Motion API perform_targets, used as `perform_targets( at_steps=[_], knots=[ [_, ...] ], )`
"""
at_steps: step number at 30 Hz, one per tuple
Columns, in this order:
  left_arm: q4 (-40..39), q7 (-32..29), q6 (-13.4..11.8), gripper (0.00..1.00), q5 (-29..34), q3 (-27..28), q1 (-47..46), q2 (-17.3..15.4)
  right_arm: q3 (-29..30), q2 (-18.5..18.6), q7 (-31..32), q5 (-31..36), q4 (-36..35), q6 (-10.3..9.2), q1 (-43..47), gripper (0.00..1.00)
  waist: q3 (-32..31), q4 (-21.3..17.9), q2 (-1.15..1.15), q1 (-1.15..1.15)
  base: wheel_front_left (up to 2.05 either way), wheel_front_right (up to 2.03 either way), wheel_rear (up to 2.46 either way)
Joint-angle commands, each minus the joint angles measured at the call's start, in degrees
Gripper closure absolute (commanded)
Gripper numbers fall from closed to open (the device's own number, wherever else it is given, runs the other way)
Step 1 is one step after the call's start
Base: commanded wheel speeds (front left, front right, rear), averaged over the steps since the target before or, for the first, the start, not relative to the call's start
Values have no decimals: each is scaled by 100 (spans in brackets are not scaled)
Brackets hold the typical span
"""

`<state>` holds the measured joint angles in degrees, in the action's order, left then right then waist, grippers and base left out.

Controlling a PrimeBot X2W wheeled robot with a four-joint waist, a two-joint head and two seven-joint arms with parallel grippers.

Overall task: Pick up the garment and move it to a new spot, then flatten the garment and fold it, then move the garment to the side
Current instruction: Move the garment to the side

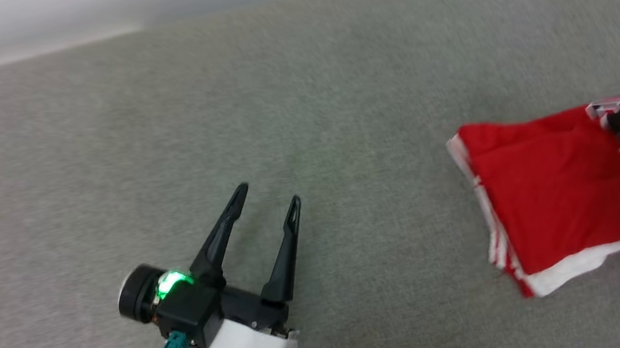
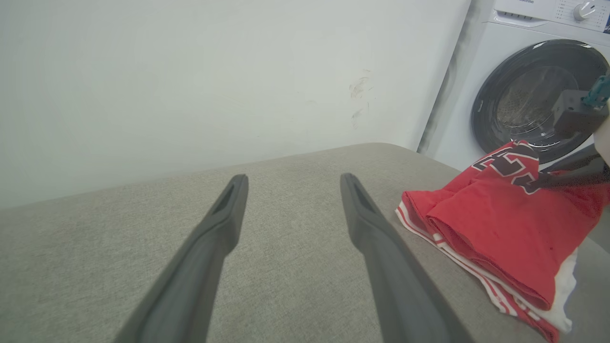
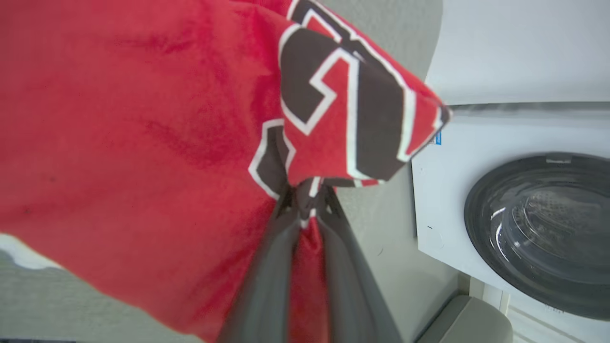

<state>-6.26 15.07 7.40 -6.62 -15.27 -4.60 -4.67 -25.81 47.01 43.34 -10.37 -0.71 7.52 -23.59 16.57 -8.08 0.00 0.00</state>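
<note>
Grey padded surface [image 1: 303, 111]: the garment [image 1: 548, 189] lies folded near its right edge, your right gripper [image 3: 305, 200] pinching the printed fold, left gripper [image 1: 269, 194] spread empty. Likely only moving it aside remains.

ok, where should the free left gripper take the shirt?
Probably the stacked striped edge of the garment, approached low from the left: it faces the open left gripper, and the right gripper pinches the opposite printed side.

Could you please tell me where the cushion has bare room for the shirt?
Bare grey cushion lies between the open left hand and the garment, and along the far side. Crowded: the right edge, where the right hand pinches the garment.
</note>
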Motion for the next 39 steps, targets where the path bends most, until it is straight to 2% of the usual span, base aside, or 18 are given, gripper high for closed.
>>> perform_targets(
  at_steps=[1,5,12,19,27,28,29,30,39],
  knots=[
    [-58,13,9,0,34,-57,-198,-64,108,93,-148,12,133,-5,-199,100,508,-438,0,0,0,0,0],
    [-179,13,9,0,126,-348,-565,-225,424,342,-566,156,639,-8,-467,100,937,-626,0,0,0,0,0],
    [-382,13,10,0,211,-790,-1086,-500,797,457,-1264,492,1709,-8,-822,100,1481,-768,0,0,0,0,0],
    [-549,13,10,0,261,-990,-1385,-702,1223,230,-1892,728,2675,-8,-1204,100,1883,-763,0,0,0,0,0],
    [-600,13,10,0,272,-972,-1443,-798,1670,-103,-2444,1044,3438,-8,-1519,100,2080,-667,0,0,0,0,0],
    [-597,13,10,0,265,-965,-1432,-790,1757,-154,-2492,1088,3500,-8,-1563,95,2076,-656,0,0,0,0,0],
    [-588,13,10,0,256,-958,-1416,-780,1808,-201,-2529,1156,3548,-8,-1574,34,2057,-643,0,0,0,0,0],
    [-574,13,10,0,243,-941,-1389,-765,1872,-265,-2565,1191,3588,-8,-1569,0,2024,-633,0,0,0,0,0],
    [-428,13,-29,0,47,-588,-1139,-525,2240,-641,-2773,1267,3301,-7,-1440,0,1239,-450,0,0,0,0,0]
  ],
)
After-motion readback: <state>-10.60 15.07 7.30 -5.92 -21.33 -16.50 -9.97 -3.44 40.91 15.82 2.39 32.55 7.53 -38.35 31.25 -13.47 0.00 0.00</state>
